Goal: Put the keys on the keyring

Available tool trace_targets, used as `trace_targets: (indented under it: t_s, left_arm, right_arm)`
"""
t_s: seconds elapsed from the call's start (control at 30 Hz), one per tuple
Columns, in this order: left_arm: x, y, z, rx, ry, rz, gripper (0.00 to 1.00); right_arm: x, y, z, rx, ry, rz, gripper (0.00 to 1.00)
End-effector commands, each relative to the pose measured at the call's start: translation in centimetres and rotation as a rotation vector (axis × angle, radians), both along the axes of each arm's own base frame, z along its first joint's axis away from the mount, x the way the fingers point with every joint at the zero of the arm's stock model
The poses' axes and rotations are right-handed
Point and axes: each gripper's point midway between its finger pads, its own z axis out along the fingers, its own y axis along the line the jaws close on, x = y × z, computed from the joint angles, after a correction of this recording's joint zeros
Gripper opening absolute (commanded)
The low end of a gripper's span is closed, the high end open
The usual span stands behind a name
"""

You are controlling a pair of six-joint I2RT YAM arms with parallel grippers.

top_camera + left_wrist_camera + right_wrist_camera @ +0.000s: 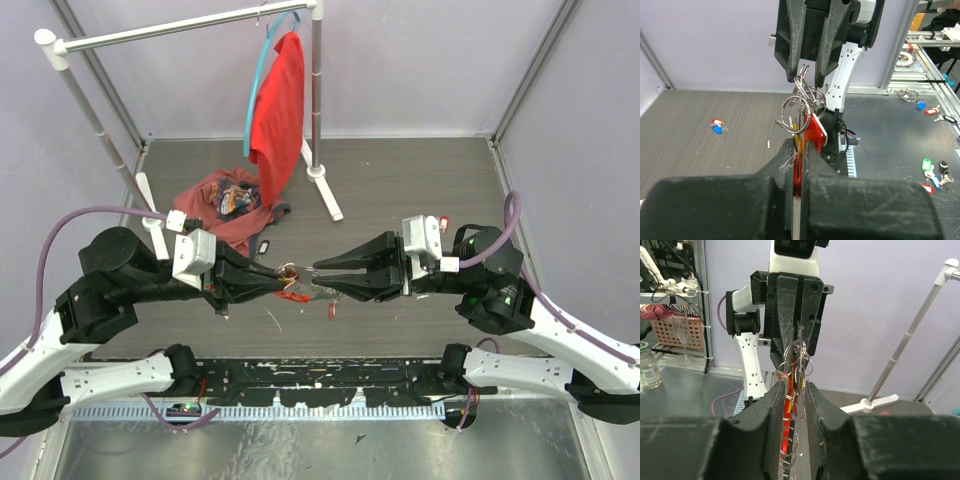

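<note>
Left pincer (281, 281) and right pincer (322, 270) meet above the grey desk (420, 180), top view, thin silvery metal keyring with red strap tag (291, 272) between them. Left wrist: left pincer clamped shut on the tag; small red and blue-headed keys (717, 126) lie loose, unthreaded. Right wrist: right pincer narrowly parted astride the keyring; grip unconfirmed.
</note>
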Motion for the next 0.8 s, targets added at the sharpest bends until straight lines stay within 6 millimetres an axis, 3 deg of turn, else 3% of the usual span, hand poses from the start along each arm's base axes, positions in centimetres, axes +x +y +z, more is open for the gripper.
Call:
trace_targets:
  t_s: [0.0,0.57,0.77]
  left_arm:
    - [-0.6,0.6,2.6,-0.085,-0.044,-0.014,0.0]
    - [-0.3,0.2,1.7,-0.057,-0.031,-0.013,0.0]
    - [0.0,0.1,1.0,-0.024,-0.03,0.001,0.0]
  right_arm:
    - [-0.6,-0.6,2.0,0.051,-0.024,0.011,0.29]
    - [-0.6,-0.8,2.5,0.054,-0.026,0.007,0.02]
    - [-0.3,-1.1,2.6,0.018,-0.036,-0.018,0.01]
